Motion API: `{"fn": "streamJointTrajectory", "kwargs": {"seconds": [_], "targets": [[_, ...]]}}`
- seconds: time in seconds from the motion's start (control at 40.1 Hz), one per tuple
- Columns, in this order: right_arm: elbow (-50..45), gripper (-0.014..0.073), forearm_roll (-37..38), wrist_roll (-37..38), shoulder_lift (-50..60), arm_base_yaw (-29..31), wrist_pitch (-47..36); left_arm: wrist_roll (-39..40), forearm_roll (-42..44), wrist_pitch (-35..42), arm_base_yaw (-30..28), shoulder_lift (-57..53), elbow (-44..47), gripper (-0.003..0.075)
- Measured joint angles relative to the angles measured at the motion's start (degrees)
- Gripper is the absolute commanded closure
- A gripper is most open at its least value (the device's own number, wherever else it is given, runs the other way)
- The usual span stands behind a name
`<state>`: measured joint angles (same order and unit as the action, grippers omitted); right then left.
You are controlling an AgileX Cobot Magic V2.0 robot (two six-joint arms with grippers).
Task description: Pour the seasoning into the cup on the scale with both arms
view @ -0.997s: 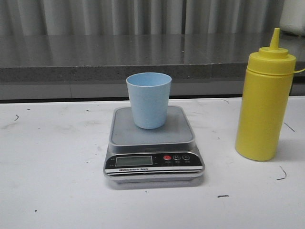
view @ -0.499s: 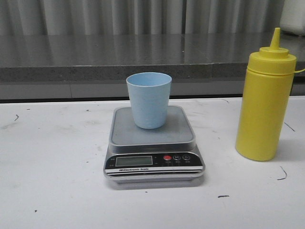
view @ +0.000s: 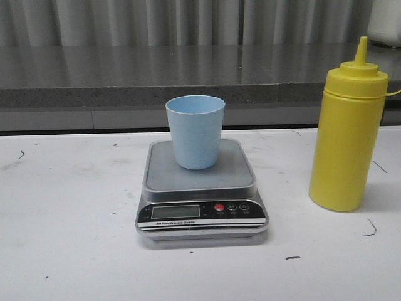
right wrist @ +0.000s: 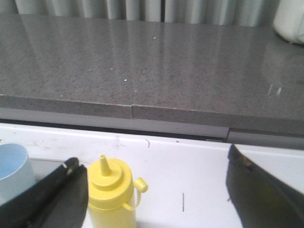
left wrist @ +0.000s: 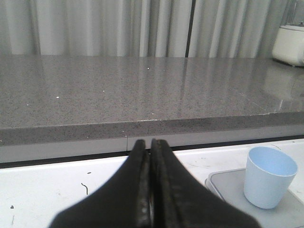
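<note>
The pale blue cup (view: 195,130) stands upright on the grey platform of the silver scale (view: 200,188) at the table's middle. The yellow seasoning bottle (view: 348,135) stands upright to the right of the scale, its cap flipped off the nozzle. Neither gripper shows in the front view. In the left wrist view my left gripper (left wrist: 150,142) is shut with nothing in it, and the cup (left wrist: 268,176) is off to one side. In the right wrist view my right gripper (right wrist: 154,164) is wide open; the seasoning bottle (right wrist: 112,190) stands between the fingers, close to one finger (right wrist: 57,190), untouched.
A grey speckled counter (view: 188,69) with a raised edge runs behind the white table (view: 69,207). Grey curtains hang behind it. A white appliance (view: 385,22) sits on the counter at the far right.
</note>
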<state>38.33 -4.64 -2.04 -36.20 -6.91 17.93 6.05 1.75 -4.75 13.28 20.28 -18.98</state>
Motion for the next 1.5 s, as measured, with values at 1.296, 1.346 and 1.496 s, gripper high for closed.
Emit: {"fn": "streamJointTrajectory", "kwargs": {"seconds": [1.296,1.346,1.496], "targets": [[-25.6,-0.0016,-5.2,0.8,-42.1,-10.4,-55.5,0.0,0.0,0.0,0.0,0.0,0.0,0.0740],[-25.5,-0.0016,-5.2,1.4,-43.7,-10.5,-57.6,0.0,0.0,0.0,0.0,0.0,0.0,0.0740],[-25.4,-0.0016,-5.2,3.4,-48.3,-10.6,-65.5,0.0,0.0,0.0,0.0,0.0,0.0,0.0740]]}}
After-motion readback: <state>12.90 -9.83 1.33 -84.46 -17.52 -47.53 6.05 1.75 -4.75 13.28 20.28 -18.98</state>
